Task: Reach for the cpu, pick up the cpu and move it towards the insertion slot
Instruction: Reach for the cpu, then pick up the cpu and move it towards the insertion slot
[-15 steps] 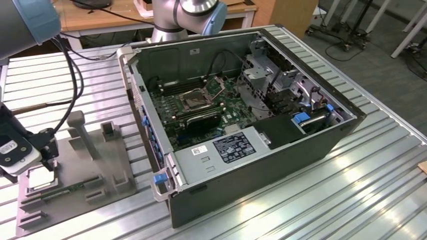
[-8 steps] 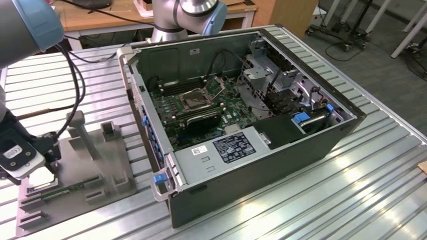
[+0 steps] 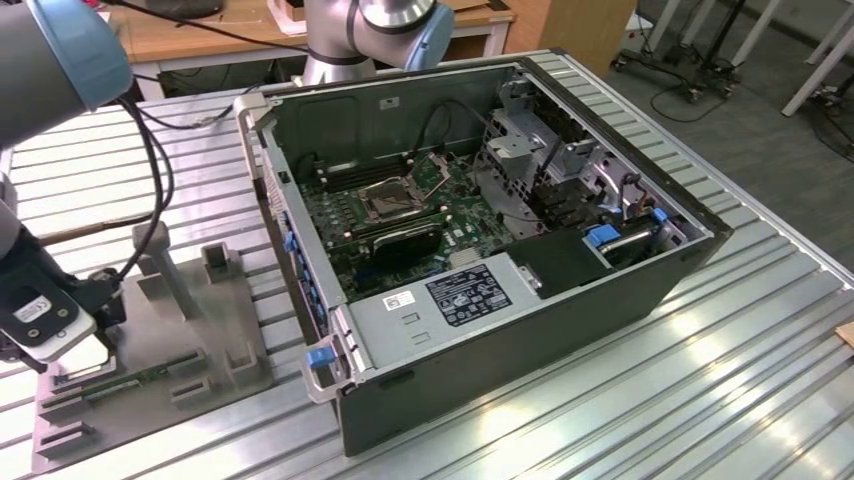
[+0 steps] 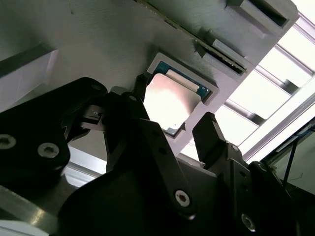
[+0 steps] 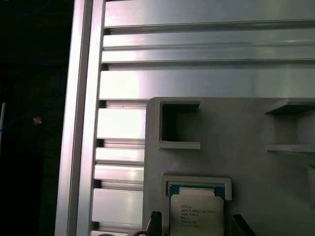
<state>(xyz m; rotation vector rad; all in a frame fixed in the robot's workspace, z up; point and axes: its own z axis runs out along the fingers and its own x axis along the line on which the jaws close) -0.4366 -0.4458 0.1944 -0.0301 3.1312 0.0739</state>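
The bench (image 3: pixel 694 370) carries one open computer case (image 3: pixel 561 340) and, at the exterior view's lower left, one fixture plate (image 3: pixel 187 335). The gripper (image 4: pixel 175 101) hangs wide, with gaps at both edges of the single cpu (image 5: pixel 196 216) recessed there. One insertion slot (image 3: pixel 395 203) lies uncovered mid-frame.

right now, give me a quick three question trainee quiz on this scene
1. True or false: the cpu lies outside the computer case.
2. The fingers are: A shut on the cpu; B open, one each side of it; C inside the case.
3. What does the cpu rest in?
Key: 1 true; 2 B; 3 a recess in the grey fixture plate.
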